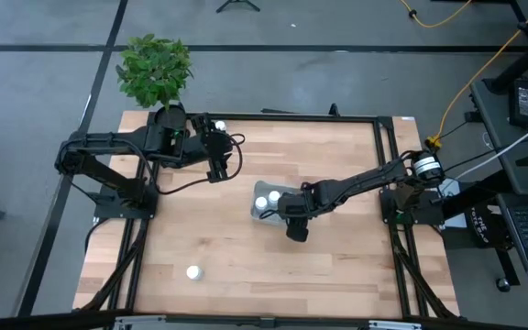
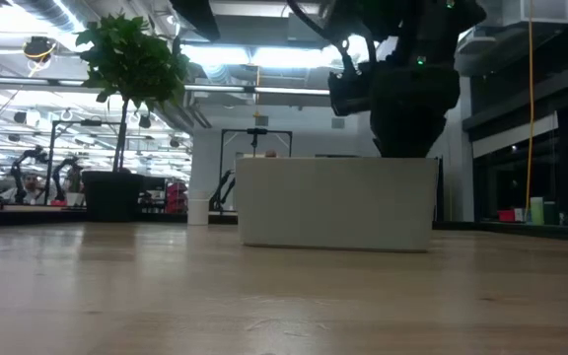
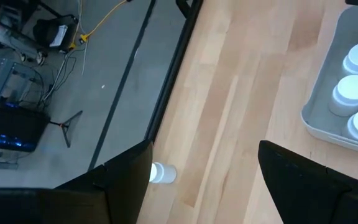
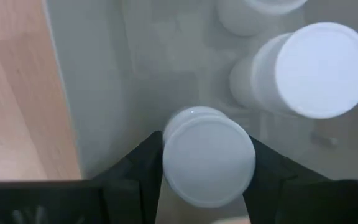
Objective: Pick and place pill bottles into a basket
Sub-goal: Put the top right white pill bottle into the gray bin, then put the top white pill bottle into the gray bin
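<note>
The right gripper (image 4: 207,163) is clamped on a pill bottle (image 4: 209,155), one dark finger (image 4: 143,163) pressed against each side of its white body. It holds the bottle upright above the floor of the basket (image 4: 98,81), with two more bottles standing just beside it, the nearer one (image 4: 309,71) close to the held cap. From above, this gripper (image 1: 297,220) sits over the basket (image 1: 257,215) near the middle of the table, slightly toward the right edge.

The left gripper (image 3: 204,171) hovers near the far left corner of the table, beside the potted plant (image 1: 154,69). Its fingers stand wide apart with nothing between them. One bottle (image 3: 161,173) stands upright just past one finger, close to the table's edge, with the grey floor right beyond it.

Another bottle (image 1: 192,272) stands alone near the front left of the table, well apart from both arms.

The main risk at the basket is crowding. If the right fingers open while the held bottle is still high or leaning, it could knock the neighbouring bottle over or tip against the basket wall. At the far edge, the bottle stands upright on its base. A nudge from a left finger during the approach could push it off the table.
</note>
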Robot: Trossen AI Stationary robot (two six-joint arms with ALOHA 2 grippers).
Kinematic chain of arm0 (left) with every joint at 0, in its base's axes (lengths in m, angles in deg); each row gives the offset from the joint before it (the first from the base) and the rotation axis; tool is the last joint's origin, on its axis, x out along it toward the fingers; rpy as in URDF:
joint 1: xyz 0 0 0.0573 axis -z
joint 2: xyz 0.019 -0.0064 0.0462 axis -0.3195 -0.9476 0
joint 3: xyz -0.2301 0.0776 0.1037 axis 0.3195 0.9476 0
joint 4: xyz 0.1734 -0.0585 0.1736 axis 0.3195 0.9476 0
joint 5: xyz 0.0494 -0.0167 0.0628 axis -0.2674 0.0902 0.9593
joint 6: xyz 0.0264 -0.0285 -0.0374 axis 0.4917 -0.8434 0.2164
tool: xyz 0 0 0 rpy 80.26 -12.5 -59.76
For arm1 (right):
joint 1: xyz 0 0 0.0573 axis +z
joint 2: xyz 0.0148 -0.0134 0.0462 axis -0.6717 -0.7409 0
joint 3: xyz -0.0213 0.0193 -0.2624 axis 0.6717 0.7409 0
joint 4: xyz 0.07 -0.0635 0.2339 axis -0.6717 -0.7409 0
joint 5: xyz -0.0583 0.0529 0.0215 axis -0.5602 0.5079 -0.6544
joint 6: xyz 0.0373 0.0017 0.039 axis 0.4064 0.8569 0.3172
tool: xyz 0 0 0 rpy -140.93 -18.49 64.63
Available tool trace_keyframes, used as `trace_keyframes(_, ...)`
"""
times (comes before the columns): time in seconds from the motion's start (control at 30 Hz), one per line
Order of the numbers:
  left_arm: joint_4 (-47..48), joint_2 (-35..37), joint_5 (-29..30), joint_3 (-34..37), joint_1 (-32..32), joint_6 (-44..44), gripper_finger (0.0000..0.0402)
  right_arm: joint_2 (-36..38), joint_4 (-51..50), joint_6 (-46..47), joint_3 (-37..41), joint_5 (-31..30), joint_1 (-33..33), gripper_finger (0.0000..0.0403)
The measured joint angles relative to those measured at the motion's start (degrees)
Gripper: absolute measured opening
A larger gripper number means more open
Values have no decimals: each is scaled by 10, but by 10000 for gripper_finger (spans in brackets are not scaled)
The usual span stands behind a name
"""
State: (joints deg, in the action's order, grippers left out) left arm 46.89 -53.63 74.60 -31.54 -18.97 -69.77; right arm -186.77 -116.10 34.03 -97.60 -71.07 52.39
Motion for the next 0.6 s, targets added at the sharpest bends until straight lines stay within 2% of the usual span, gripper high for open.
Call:
trace_keyframes(0.07, 0, 0, 0, 0, 0, 0, 284, 0, -1, 1, -3, 1, -3, 182)
trace_keyframes(0.23, 0, 0, 1, 0, 0, -5, 284, 0, -9, 31, -15, 1, -11, 293)
trace_keyframes(0.33, 0, 0, 1, 0, 0, -7, 284, 0, -38, 33, -36, 1, -15, 338)
trace_keyframes(0.43, 0, 0, 1, 0, 0, -7, 284, 0, -102, 32, -76, 0, -16, 355)
trace_keyframes(0.6, 0, 0, 7, 0, 0, -6, 284, 6, -234, 24, -168, -14, -16, 349)
